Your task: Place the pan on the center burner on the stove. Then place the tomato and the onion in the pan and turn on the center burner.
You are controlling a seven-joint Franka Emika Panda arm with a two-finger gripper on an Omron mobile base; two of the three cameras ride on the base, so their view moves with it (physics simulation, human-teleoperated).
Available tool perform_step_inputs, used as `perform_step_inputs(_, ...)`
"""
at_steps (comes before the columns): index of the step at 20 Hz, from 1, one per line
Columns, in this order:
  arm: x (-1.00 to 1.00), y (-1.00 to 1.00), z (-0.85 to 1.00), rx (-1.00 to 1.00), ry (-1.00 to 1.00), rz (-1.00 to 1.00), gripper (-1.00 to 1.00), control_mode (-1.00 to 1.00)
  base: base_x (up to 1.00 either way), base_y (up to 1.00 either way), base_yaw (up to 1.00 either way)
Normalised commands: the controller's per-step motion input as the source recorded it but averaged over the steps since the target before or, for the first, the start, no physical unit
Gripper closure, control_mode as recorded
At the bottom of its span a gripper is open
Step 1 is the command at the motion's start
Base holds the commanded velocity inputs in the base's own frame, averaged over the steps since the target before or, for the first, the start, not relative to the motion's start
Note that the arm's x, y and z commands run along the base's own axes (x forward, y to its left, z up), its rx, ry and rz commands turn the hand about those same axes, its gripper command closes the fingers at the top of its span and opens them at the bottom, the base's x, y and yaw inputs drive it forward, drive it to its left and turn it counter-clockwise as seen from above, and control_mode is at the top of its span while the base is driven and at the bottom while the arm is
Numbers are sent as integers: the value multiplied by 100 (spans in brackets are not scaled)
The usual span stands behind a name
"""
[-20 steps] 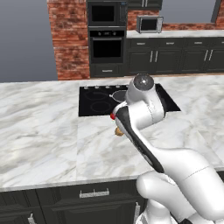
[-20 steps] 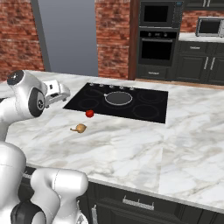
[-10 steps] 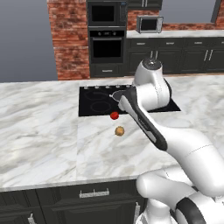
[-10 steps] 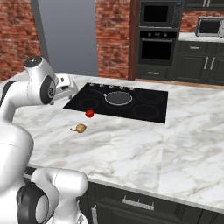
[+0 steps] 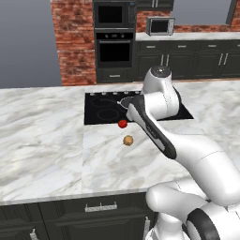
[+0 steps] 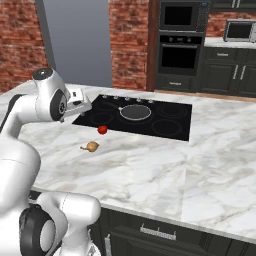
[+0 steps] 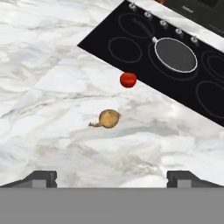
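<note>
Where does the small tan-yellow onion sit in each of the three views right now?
Left base view: small tan-yellow onion on marble, just right of centre.
Right base view: left of centre, near the white arm.
Hand view: centre.
Shared landmark: small bright red tomato, between onion and flat black glass cooktop.

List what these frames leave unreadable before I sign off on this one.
- Knob positions: the knobs are too small in each view to tell if any burner is on.
- The pan: mostly hidden behind the arm in the left base view.
- Right end of the stove: cut off by the hand view's edge.
- Gripper: fingertips spread wide with nothing between them, their lower parts hidden by the grey gripper body at the hand view's bottom edge.
</note>
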Motion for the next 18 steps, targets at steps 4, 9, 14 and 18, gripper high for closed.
perform_step_inputs(4,7,-18,-9,5,0,0,-100,-100,0,0,0)
perform_step_inputs(9,11,-17,-14,6,0,0,-100,-100,0,0,0)
perform_step_inputs(14,30,0,-16,3,0,0,-100,-100,0,0,0)
perform_step_inputs(18,37,0,-19,1,1,0,-100,-100,0,0,0)
